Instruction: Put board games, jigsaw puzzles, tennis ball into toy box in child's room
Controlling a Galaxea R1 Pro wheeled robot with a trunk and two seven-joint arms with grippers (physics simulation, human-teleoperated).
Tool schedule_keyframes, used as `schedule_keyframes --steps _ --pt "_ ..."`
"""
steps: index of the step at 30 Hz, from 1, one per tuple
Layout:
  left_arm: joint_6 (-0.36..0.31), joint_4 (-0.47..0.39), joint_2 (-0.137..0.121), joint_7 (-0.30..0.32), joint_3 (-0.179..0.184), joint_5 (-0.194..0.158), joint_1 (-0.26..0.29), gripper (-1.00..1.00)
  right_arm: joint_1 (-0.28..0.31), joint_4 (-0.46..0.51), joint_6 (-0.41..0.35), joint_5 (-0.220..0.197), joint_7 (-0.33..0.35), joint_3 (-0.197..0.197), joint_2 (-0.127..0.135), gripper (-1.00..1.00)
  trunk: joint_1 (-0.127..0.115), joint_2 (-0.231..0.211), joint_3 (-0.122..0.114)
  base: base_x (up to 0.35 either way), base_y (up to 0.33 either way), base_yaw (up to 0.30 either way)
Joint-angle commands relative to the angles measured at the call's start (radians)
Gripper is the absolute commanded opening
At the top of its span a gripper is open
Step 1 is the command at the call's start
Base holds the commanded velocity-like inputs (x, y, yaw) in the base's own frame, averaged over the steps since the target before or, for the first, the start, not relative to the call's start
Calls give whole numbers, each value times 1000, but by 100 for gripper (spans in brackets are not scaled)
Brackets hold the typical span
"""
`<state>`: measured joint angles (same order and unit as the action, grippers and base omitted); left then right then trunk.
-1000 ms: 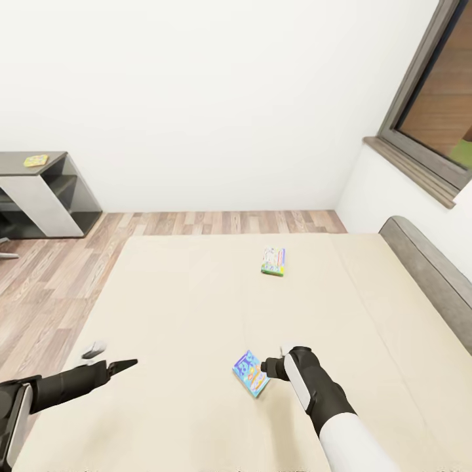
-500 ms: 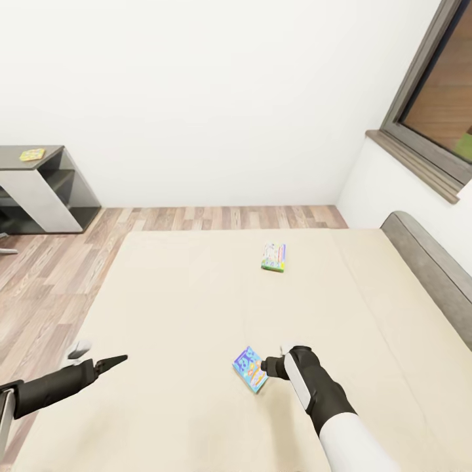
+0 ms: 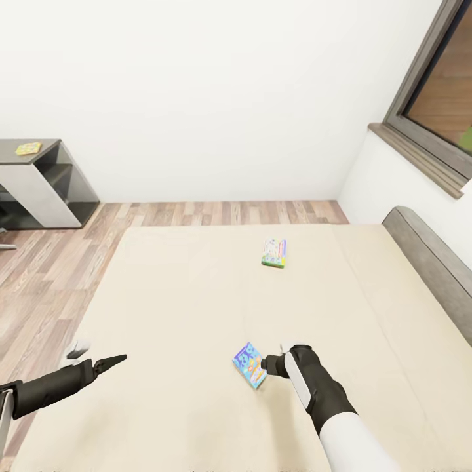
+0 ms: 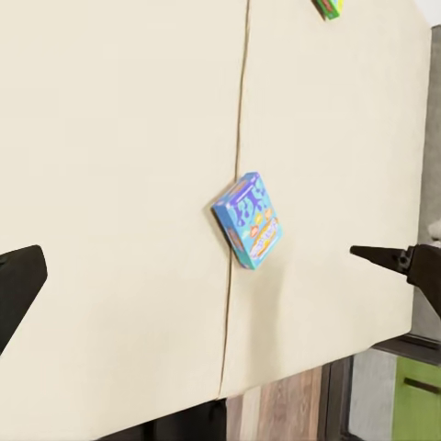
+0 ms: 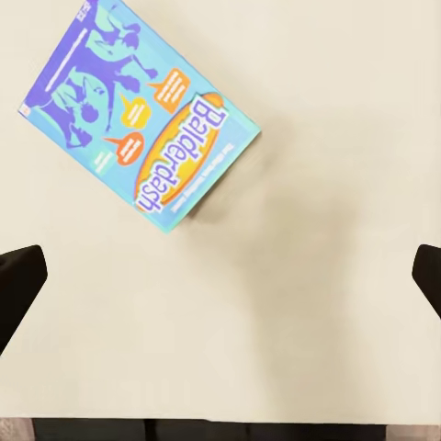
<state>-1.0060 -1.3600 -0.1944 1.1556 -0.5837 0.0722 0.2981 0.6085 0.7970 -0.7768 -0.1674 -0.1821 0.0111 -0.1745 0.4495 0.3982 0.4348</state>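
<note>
Beige bed [image 3: 196,295]: two board games, blue box [image 3: 250,364] beside right gripper [image 3: 265,364], fingers spread; green-edged box [image 3: 274,252] farther; left gripper [image 3: 111,361] fingers spread.

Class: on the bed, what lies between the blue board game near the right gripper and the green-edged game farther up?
Nothing: the head view shows bare beige mattress between the blue board game and the green-edged game.

two board games [image 3: 250,364] [image 3: 274,252], one jigsaw puzzle [image 3: 28,149], one bed [image 3: 196,295], two pincers [image 3: 119,358] [image 3: 267,364]
</note>
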Motion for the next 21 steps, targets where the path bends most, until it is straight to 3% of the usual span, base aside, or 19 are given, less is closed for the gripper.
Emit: schedule_keyframes --steps 1,13,21 --pt "-8 -1 0 9 -2 8 1 100 0 1 -3 -10 -9 1 0 100 0 2 3 0 0 0" --pt "-7 -1 1 9 0 6 1 100 0 10 -3 -10 -9 1 0 100 0 2 23 0 0 0" --pt "-6 -1 2 7 8 7 1 100 0 79 -8 -17 -3 1 0 100 0 2 36 0 0 0"
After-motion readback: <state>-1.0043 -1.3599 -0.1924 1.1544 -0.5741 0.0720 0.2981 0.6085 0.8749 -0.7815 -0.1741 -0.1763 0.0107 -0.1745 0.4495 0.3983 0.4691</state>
